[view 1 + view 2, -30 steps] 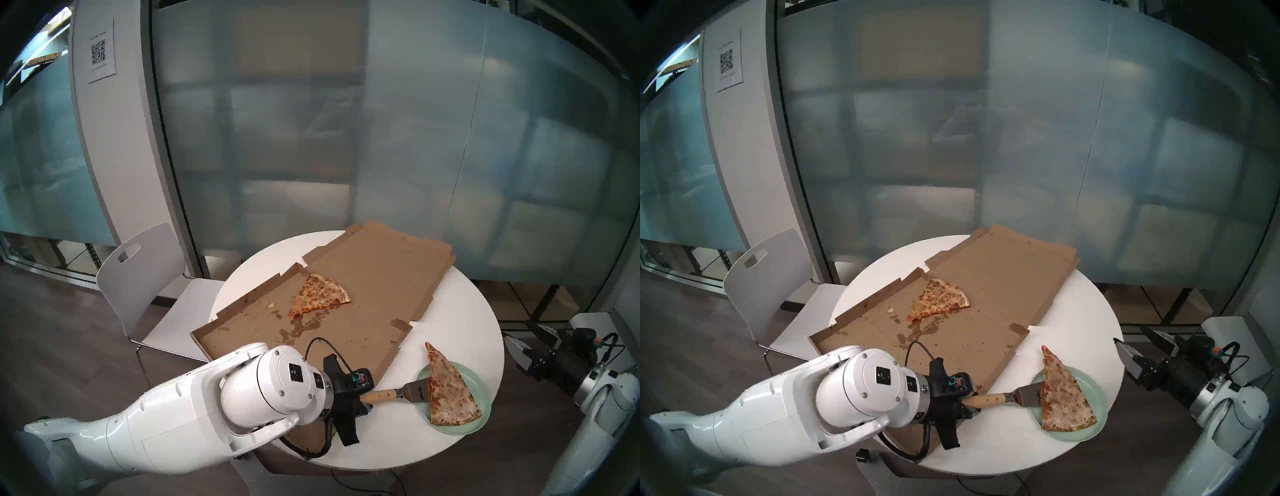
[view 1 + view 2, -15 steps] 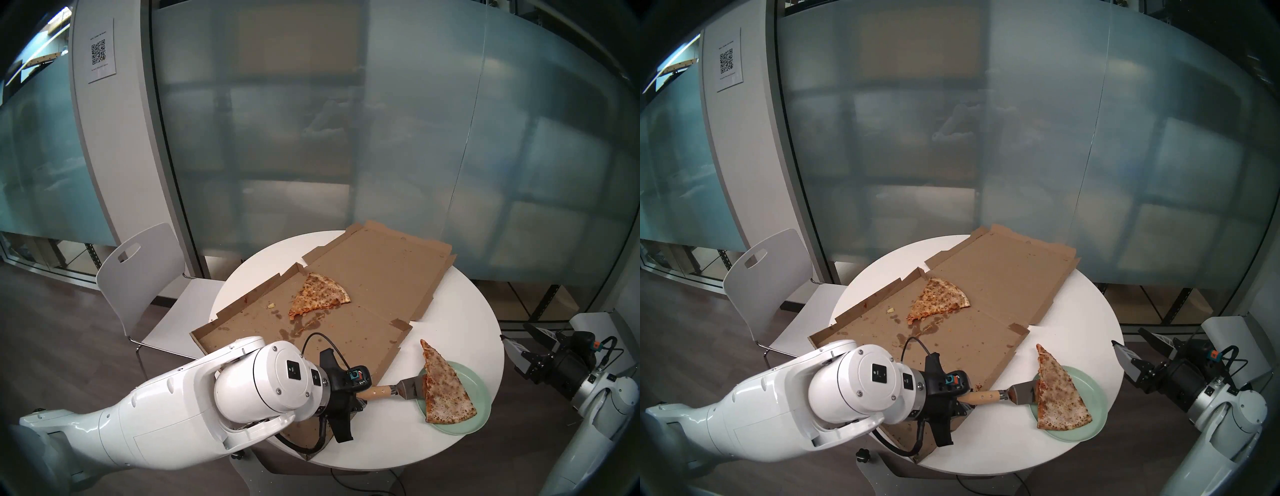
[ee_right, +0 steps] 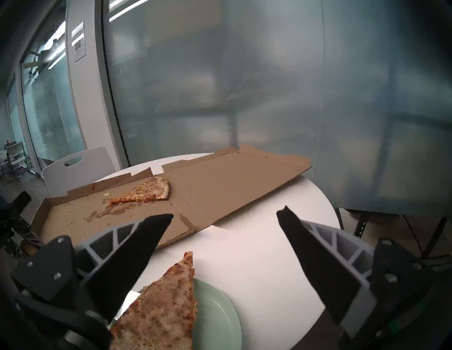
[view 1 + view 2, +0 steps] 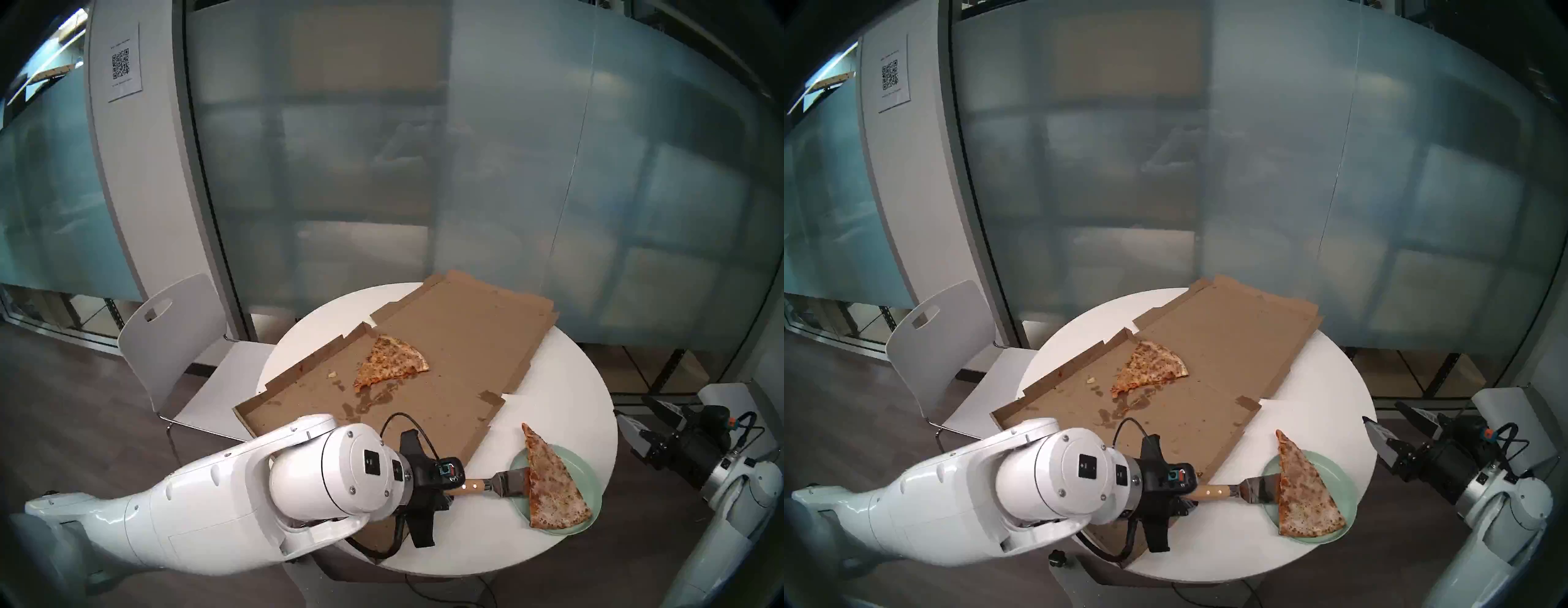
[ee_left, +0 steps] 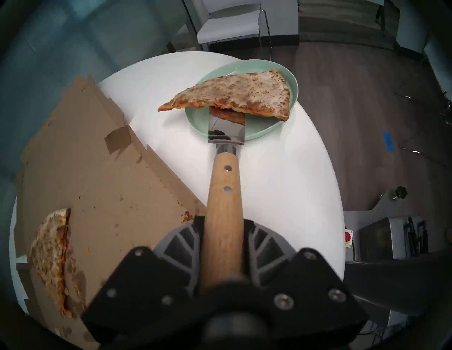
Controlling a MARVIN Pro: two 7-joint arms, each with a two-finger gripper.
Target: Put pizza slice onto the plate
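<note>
- The left gripper [image 5: 223, 256] is nearest to the robot; its fingers [image 5: 181, 244] are clamped on the wooden handle of a spatula [image 5: 225, 195].
- The metal blade of the spatula reaches over the near-left rim of the plate [image 4: 587, 467] and goes under the long side of the pizza slice [image 4: 551, 479].
- In the left wrist view the pizza slice [image 5: 244, 95] rests on the blade, and its edge there stands a little above the plate [image 5: 291, 80]; whether the far side touches the plate, I cannot tell.
- The pizza slice is over the plate, which stands near the right edge of the round white desk [image 4: 572, 395]. The slice is longer than the plate, so its pointed tip goes past the rim over the desk.
- The right gripper [image 3: 225, 220] hangs beside the desk at the right, apart from the plate, with its fingers [image 3: 137, 246] spread wide and holding nothing.
- Behind the plate an open cardboard pizza box [image 4: 466, 339] lies flat on the desk, with grease spots on it.
- In the box lies a second, wider slice [image 4: 392, 361].
- A white chair [image 4: 178, 331] stands at the far left of the desk.
- Furthest is a wall of frosted glass [image 4: 466, 170].
</note>
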